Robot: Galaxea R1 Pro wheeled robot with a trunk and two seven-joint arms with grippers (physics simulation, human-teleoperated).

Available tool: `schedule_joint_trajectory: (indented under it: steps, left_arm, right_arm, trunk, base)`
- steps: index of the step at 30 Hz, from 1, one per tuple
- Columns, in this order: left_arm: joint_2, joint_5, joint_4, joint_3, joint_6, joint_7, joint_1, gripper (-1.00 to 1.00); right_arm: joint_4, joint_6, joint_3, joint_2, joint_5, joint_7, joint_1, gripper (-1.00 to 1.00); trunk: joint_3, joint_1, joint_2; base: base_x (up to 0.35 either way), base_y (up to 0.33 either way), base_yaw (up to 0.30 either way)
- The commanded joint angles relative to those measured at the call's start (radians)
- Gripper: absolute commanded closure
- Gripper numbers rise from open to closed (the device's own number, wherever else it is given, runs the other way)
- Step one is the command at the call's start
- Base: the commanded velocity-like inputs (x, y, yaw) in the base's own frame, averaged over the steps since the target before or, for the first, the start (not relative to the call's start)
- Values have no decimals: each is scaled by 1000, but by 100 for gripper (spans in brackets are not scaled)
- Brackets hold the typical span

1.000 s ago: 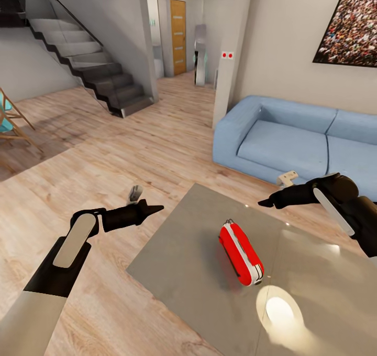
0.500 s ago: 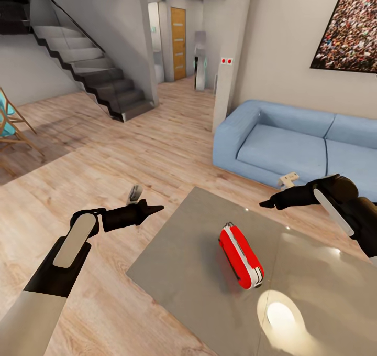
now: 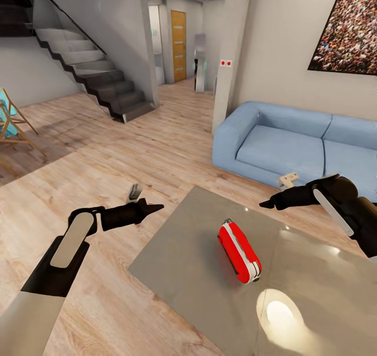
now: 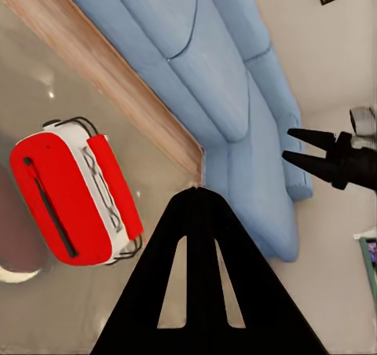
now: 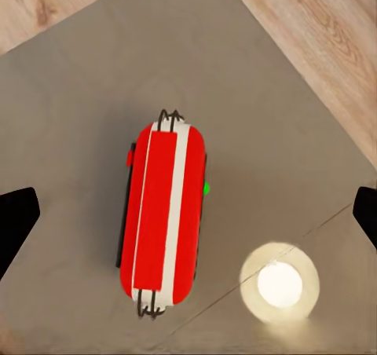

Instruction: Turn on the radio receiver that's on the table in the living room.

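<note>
on the glossy grey table the red radio receiver lies switched on. both arms hover where they were, only the camera drifting slightly. left end effector pinched together, right end effector spread apart above it. press already done.
</note>
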Motion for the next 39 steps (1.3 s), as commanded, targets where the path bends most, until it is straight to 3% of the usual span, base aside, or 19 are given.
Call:
schedule_joint_trajectory:
  steps: [1,19,24,25,27,28,34,36,39]
  left_arm:
    - [0,0,-2,0,8,0,0,100]
    - [-1,0,-4,0,19,1,0,100]
    - [-4,-3,-3,-5,19,4,0,100]
    - [-6,-6,-2,-18,19,5,0,100]
    - [-4,-18,11,-91,18,6,0,100]
    - [-4,-20,14,-108,18,6,0,100]
    - [-1,-21,69,-151,21,10,0,100]
    - [3,-52,298,-277,5,15,4,100]
    - [3,-59,422,-320,-62,10,18,100]
  right_arm:
    - [1,0,0,0,0,0,0,-100]
    - [12,0,-1,0,0,-5,0,-100]
    - [81,0,0,0,-1,2,15,-100]
    - [88,0,0,0,-1,1,29,-100]
    - [88,0,-1,-2,2,-2,85,-100]
    - [88,0,-1,-3,2,-2,102,-100]
    - [101,0,-1,-31,3,-6,190,-100]
    - [105,-93,-1,-42,4,-70,372,-100]
    - [127,-142,-1,-45,1,-119,459,-100]
  trunk:
    - [0,0,0]
    - [0,0,0]
    - [0,0,0]
    - [0,0,0]
    - [2,0,0]
    - [3,0,0]
    - [12,0,0]
    - [15,0,0]
    - [20,0,0]
  base:
    - [-329,0,0]
    - [-343,0,0]
    - [-344,0,0]
    - [-344,0,0]
    - [-344,0,0]
    - [-344,0,0]
    - [-344,0,0]
    - [-346,0,0]
    - [-346,0,0]
